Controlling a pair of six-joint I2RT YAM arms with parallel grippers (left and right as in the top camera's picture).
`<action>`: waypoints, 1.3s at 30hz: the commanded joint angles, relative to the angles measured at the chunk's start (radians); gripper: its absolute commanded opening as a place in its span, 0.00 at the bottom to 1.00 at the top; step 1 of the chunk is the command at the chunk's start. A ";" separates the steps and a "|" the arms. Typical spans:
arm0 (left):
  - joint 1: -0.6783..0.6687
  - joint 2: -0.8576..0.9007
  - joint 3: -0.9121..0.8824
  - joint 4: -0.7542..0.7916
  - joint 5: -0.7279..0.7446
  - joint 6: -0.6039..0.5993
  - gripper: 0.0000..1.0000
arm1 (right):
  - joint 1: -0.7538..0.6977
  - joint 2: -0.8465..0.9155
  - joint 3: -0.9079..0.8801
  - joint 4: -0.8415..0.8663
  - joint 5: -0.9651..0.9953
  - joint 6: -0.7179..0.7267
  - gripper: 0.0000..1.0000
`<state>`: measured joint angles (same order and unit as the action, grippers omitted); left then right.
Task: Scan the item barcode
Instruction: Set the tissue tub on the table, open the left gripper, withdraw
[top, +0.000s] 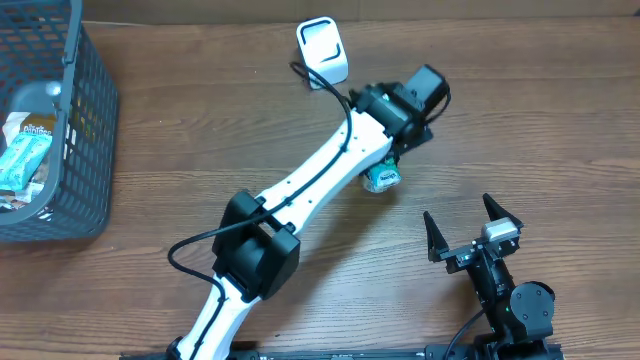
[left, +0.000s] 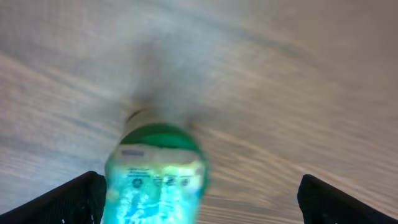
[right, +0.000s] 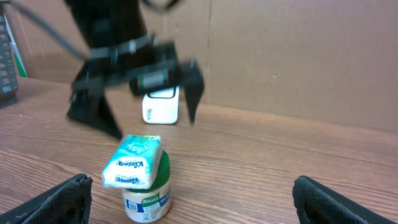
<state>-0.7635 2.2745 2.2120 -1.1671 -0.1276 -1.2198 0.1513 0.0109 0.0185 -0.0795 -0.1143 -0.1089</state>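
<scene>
Standing upright on brown wooden table (top: 200, 130): white Knorr jar with green lid (right: 148, 199), pale blue-and-white soft packet (right: 132, 162) lying across lid. Positioned beneath left gripper (right: 152, 124), between widely spread fingers, clear of both. Left arm extended far forward, wrist angled down. Right gripper (top: 456, 206) spread wide, empty, well apart.

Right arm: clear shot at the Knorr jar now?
Probably yes from the side: bare table lies between the right gripper and the Knorr jar. From above, no: the left gripper hangs open over it, and a packet sits on its lid.
</scene>
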 joint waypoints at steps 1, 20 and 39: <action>0.040 -0.008 0.109 -0.029 -0.006 0.100 1.00 | 0.003 -0.008 -0.010 0.003 0.013 -0.003 1.00; 0.629 -0.014 0.889 -0.522 -0.074 0.269 1.00 | 0.003 -0.008 -0.010 0.003 0.013 -0.003 1.00; 1.252 -0.070 0.929 -0.522 0.013 0.323 1.00 | 0.003 -0.008 -0.010 0.003 0.013 -0.003 1.00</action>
<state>0.4091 2.2364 3.1222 -1.6844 -0.1162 -0.9127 0.1513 0.0109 0.0181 -0.0795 -0.1139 -0.1089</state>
